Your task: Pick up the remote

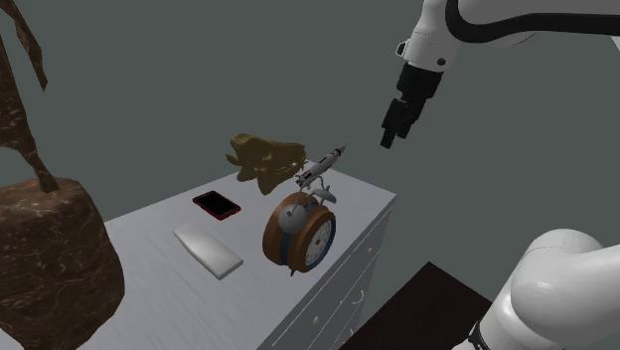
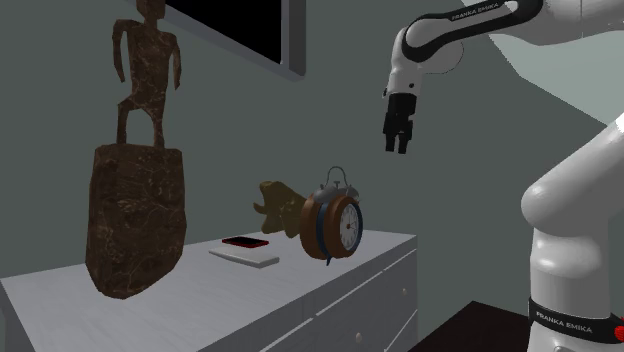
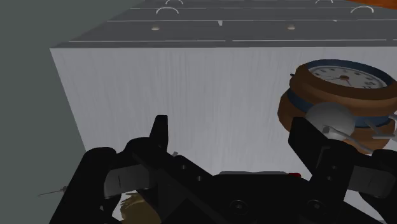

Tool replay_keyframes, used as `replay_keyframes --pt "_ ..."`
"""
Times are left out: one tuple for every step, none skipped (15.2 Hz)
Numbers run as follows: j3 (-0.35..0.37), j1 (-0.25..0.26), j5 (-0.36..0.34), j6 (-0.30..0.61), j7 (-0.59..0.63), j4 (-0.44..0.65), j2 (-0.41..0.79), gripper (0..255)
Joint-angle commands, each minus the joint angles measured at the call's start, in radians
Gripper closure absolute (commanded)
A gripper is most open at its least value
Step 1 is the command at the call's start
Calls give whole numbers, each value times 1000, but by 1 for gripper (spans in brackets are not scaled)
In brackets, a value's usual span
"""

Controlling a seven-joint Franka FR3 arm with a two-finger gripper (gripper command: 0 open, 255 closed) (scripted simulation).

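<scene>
The remote (image 1: 208, 251) is a flat pale grey slab lying on the white dresser top (image 1: 149, 288), to the left of the alarm clock in the shoulder view. It also appears as a thin white slab (image 2: 245, 256) in the second exterior view. My gripper (image 1: 395, 134) hangs in the air well above and to the right of the dresser's end, far from the remote. Seen across the room, the gripper (image 2: 397, 143) points down higher than the clock and to its right. In the wrist view the gripper (image 3: 232, 137) is open, its fingers apart with nothing between them.
A round brown alarm clock (image 1: 300, 231) stands near the dresser's front edge, with a small toy shuttle (image 1: 321, 167) above it. A red-edged black phone (image 1: 216, 205) lies behind the remote. A brown lumpy figure (image 1: 266, 159) sits at the back. A tall dark statue (image 2: 137, 200) occupies the other end.
</scene>
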Motion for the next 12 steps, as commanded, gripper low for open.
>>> replay_keyframes --pt "0 0 0 0 0 0 0 0" --pt "18 5 8 17 17 0 21 0" --pt "36 9 16 34 35 1 42 0" --pt "53 14 23 51 52 3 65 0" --pt "71 18 29 68 69 6 88 0" --pt "89 21 35 84 87 11 113 0" --pt "107 25 40 101 104 16 138 0" --pt "124 28 44 117 121 23 164 0" --pt "142 31 47 133 139 31 191 0" --pt "159 34 50 148 157 40 219 0" --pt "176 36 51 163 175 50 248 0" --pt "194 39 52 178 193 61 278 0"
